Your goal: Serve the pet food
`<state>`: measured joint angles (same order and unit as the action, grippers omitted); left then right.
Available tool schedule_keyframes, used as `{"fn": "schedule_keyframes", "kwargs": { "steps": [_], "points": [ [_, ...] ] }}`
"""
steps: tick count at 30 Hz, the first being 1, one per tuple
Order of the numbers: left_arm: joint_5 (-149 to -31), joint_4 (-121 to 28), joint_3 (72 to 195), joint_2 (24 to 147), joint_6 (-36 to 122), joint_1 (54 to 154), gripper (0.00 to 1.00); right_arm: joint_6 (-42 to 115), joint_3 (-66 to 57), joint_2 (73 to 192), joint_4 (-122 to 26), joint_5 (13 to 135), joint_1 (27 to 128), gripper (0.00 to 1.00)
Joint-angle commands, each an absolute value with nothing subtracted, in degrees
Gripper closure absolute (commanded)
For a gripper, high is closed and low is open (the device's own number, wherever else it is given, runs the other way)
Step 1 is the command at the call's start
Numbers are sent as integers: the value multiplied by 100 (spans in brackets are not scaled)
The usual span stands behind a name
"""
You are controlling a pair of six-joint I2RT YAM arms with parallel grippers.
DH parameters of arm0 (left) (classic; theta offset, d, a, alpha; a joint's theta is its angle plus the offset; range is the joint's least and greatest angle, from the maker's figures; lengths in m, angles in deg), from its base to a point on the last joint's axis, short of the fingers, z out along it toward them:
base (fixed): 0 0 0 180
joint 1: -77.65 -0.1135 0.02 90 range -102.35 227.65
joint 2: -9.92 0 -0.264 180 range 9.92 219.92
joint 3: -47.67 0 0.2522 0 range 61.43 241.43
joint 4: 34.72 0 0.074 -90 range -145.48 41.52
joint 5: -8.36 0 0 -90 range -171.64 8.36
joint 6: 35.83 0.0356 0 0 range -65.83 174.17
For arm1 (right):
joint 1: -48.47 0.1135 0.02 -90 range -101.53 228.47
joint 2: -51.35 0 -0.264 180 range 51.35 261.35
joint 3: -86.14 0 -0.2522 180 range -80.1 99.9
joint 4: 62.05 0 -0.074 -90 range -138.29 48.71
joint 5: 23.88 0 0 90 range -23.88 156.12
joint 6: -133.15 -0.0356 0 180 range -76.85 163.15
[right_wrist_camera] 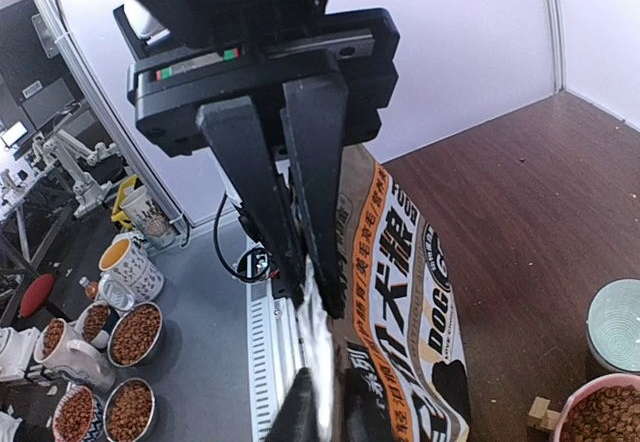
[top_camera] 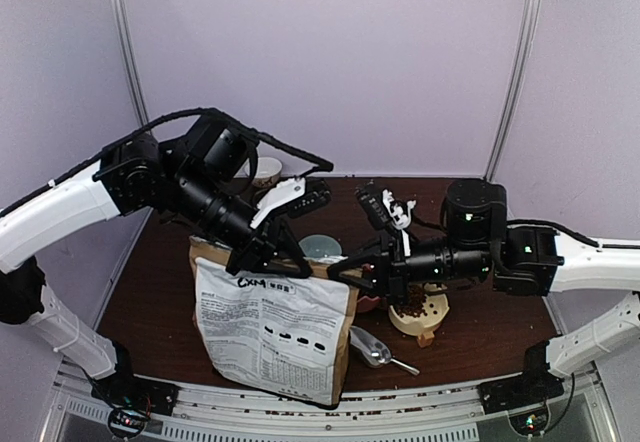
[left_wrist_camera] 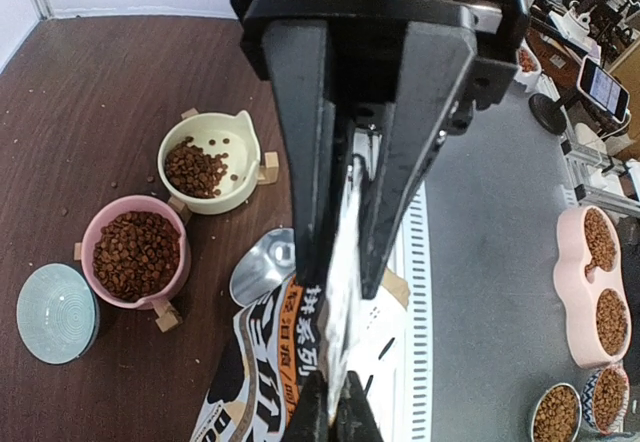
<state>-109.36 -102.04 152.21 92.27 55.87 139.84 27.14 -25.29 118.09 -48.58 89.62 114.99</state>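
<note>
Bag [top_camera: 275, 327]: stands upright at the near table [top_camera: 150, 292] edge. The brown side reads "DOG" and "FOOD" in black beside large Chinese characters. The white panel facing the arms carries fine print too small to read.

Scoop [top_camera: 368, 345]: silver, lying on the table just right of the bag's foot.

Kibble [left_wrist_camera: 135, 254]: heaped nearly to the rim of the pink bowl [left_wrist_camera: 98, 224], with a thinner layer in the cream bowl [left_wrist_camera: 245, 152], whose bottom shows through. A few loose pellets dot the table. The pellets are rounded and lie every which way, so no heading or long axis can be told.

Bowls: side by side on small wooden blocks, right of the bag. A teal dish [left_wrist_camera: 57, 314] sits just beside the pink bowl.

Left claw [left_wrist_camera: 343, 282]: clamped tight on the bag's top edge, just right of its middle, fingers pointing down.

Right claw [right_wrist_camera: 312, 297]: loosening slightly on the same top edge, near the right corner, above the bowls.
</note>
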Motion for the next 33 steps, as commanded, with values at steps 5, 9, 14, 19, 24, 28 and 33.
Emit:
{"fn": "schedule_keyframes", "kwargs": {
  "steps": [5, 9, 14, 19, 24, 28, 33],
  "points": [
    [-10804, -10541, 15305, 9063, 5637, 13970, 100, 2572, -2425, 12050, -5203, 8892, 11526, 69],
    [-10883, -10544, 15336, 9085, 5655, 13970, 100, 2535, -2309, 12258, -5400, 8861, 11564, 69],
    [-10863, -10542, 15315, 9024, 5655, 13970, 100, 2499, -2238, 12394, -5547, 8871, 11569, 78],
    [-10523, -10659, 15170, 8938, 5692, 13970, 90, 2514, -2253, 12291, -5601, 8779, 11566, 100],
    [-9562, -11116, 15024, 8779, 5906, 13836, 98, 2655, -2352, 12041, -5354, 8647, 11564, 100],
    [-9379, -11169, 14969, 8636, 5945, 13771, 100, 2682, -2390, 12002, -5340, 8633, 11561, 100],
    [-9458, -11222, 15133, 8696, 5945, 13772, 84, 2673, -2232, 12240, -5409, 8796, 11562, 100]
  ]
}}
